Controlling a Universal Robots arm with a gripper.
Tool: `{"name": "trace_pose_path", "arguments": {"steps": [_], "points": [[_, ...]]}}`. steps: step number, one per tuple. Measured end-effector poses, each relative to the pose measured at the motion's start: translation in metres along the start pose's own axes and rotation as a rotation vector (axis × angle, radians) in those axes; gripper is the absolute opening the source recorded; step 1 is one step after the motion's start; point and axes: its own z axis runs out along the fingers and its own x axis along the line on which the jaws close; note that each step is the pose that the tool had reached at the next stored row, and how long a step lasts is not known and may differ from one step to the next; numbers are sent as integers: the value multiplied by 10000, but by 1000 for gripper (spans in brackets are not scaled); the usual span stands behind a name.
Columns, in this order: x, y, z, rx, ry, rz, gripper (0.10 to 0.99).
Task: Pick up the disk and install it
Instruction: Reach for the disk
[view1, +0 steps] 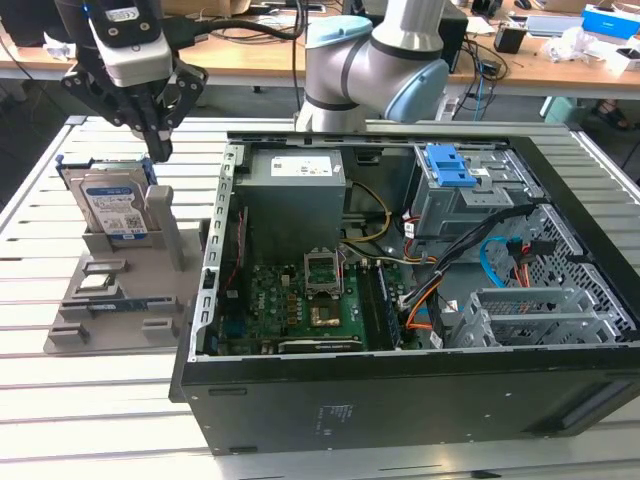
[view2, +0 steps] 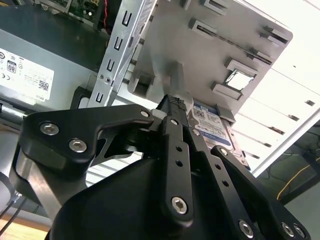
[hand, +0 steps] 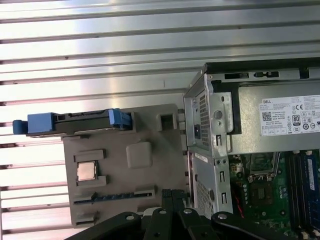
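Silver-black disk (view1: 112, 205): 1, standing on edge in a slot of the grey holder (view1: 110, 325), with its labelled face outward and blue rails on its sides.
Place: the holder lies on the slatted surface (view1: 30, 180), toward the surface's edge at the exterior view's left and just beside the open computer case (view1: 400, 400).
Jaws: pressed together and pinching nothing. They hang near the disk's upper edge, apart from it.
Handling: I judge the disk stiff and dense for its size. Its smooth metal faces could slip under a weak pinch. It is probably sensitive to knocks, so it calls for firm, even pressure and no bumps against the holder.
Where to hold: the upper part that stands clear of the slot. A pinch across the 2 flat faces, centred between the 2 rails, should keep it from swinging.
Count: 1 disk, 2 blue rails, 1 holder, 1 processor chip (hand: 86, 171) lying flat in the holder, 1 case.
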Motion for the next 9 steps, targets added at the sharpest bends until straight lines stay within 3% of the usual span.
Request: {"name": "trace_pose_path", "arguments": {"steps": [9], "points": [[94,-7,-2,-1,0,0,106]]}}
